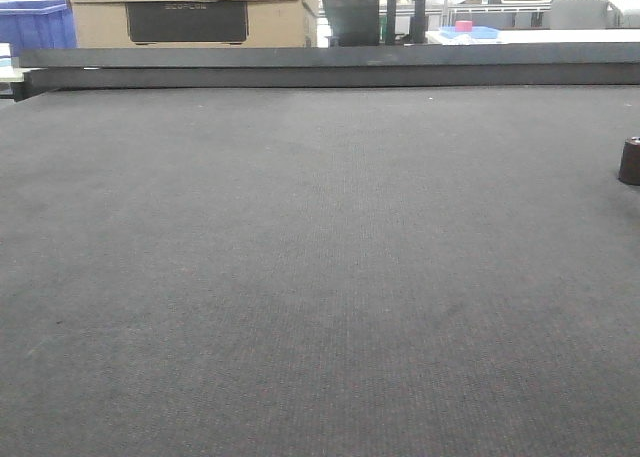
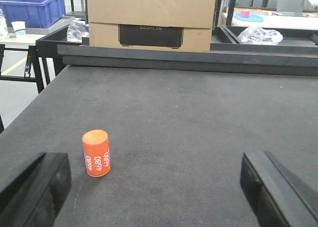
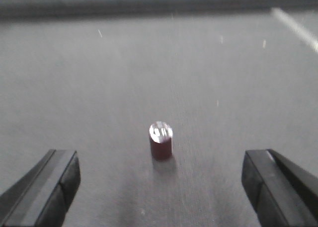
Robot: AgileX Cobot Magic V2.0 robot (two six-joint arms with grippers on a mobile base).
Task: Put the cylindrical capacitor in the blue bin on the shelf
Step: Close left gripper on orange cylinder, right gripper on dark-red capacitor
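The cylindrical capacitor [image 3: 160, 140], a small dark upright cylinder with a shiny top, stands on the grey mat. My right gripper [image 3: 159, 194] is open, and the capacitor lies just ahead of the gap between its fingers, roughly centred and untouched. The front view shows the capacitor [image 1: 630, 162] at the far right edge of the mat. My left gripper [image 2: 155, 192] is open and holds nothing. A blue bin [image 2: 30, 7] sits far back on the left, also visible in the front view as a blue bin [image 1: 35, 27]. The shelf is out of view.
An orange cylinder marked 4680 [image 2: 96, 153] stands just ahead of my left finger. A raised black ledge [image 1: 320, 65] runs along the mat's far edge, with a cardboard box [image 2: 151, 18] behind it. Crumpled plastic bags [image 2: 259, 35] lie at the back.
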